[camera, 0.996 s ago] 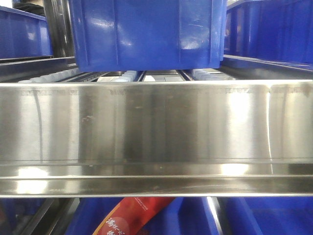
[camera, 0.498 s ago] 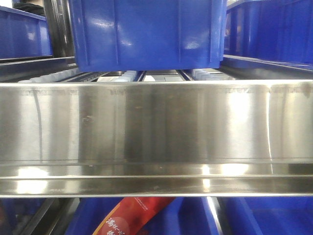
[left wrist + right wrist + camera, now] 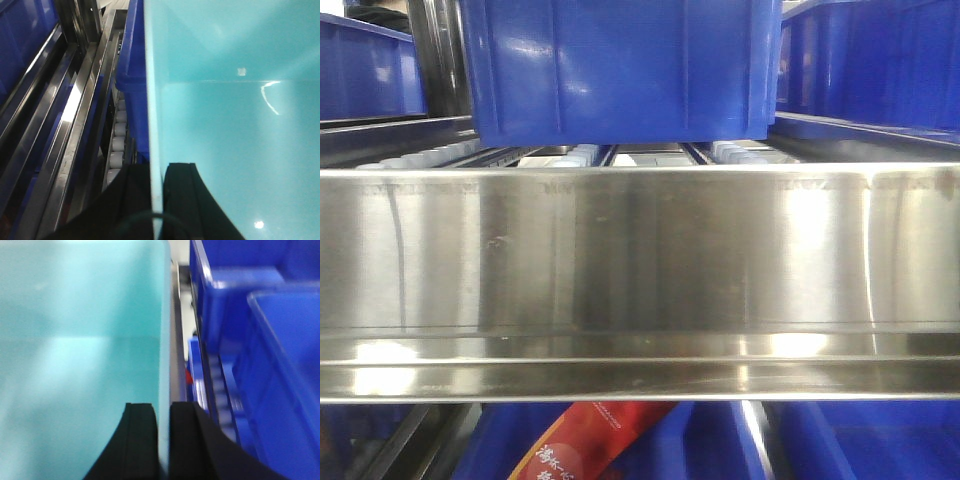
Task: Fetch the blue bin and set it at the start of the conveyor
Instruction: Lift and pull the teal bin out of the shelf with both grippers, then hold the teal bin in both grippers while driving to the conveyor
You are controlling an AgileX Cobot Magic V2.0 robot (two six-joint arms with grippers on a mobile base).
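While straddling the rim at 6 o'clock, pinched the blue bin (image 3: 225, 125) by its left wall with the left hand (image 3: 156, 172), white rollers (image 3: 116, 145) at 9 o'clock. Clamped the right wall likewise with the right hand (image 3: 162, 410), dark blue crates (image 3: 260, 365) at 3 o'clock.

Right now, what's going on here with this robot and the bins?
Both arms hold the blue bin: the left claw pinches its left wall, the right claw its right wall. Dark blue crates stand close beside it, and the front camera faces a steel rail. The conveyor start is not in view.
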